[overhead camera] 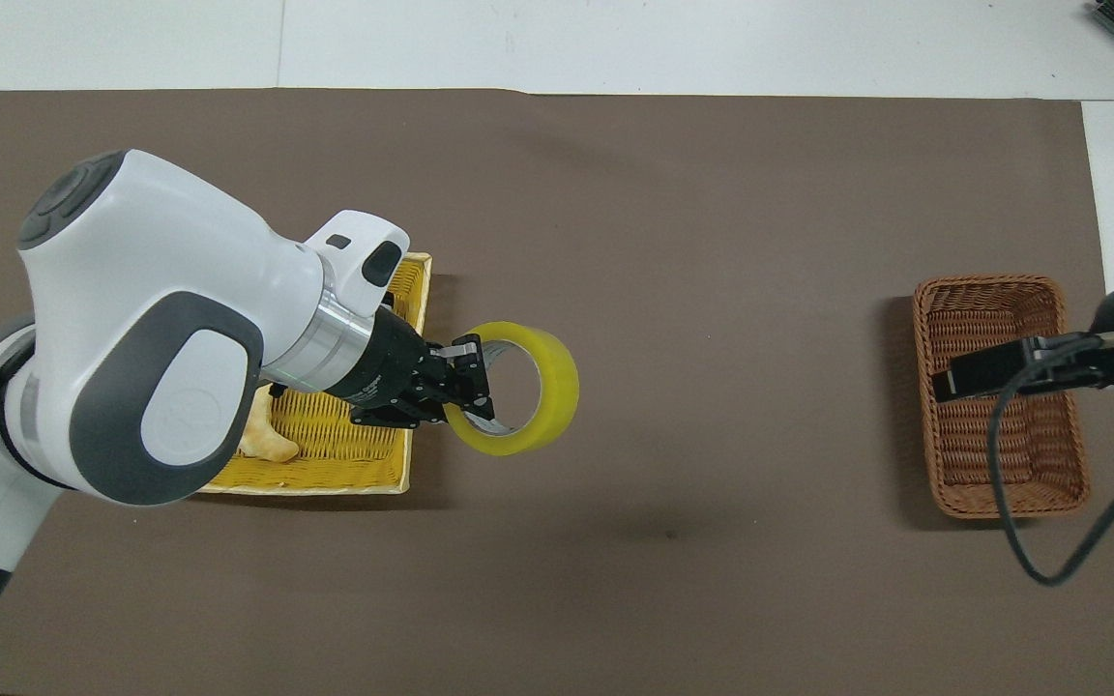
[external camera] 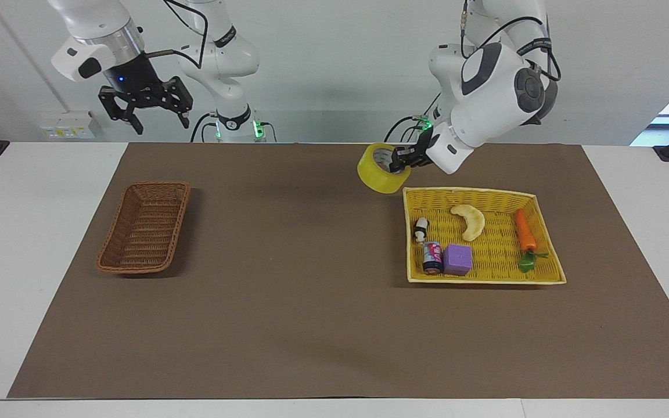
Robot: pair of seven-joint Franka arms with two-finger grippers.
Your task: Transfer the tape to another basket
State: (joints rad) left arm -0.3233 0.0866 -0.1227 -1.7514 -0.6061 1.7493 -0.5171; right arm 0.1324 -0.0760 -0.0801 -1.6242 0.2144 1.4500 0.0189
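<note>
The tape (external camera: 376, 177), a yellow roll with a pale core, hangs in the air with my left gripper (external camera: 399, 165) shut on its wall, one finger inside the ring. It is over the brown mat, just off the middle of the yellow tray's edge nearest the right arm's end. From overhead the tape (overhead camera: 560, 372) and left gripper (overhead camera: 475, 391) show just past the tray's edge (overhead camera: 325, 481). The brown wicker basket (external camera: 157, 185) lies empty toward the right arm's end. My right gripper (external camera: 160, 123) hangs open high above the table near the basket, holding nothing.
The yellow tray holds a crescent pastry (external camera: 469, 220), a carrot (external camera: 524, 229), a purple block (external camera: 457, 259), a small can (external camera: 431, 258) and a panda figure (external camera: 421, 229). A brown mat (external camera: 288, 261) covers the table between tray and basket (overhead camera: 987, 282).
</note>
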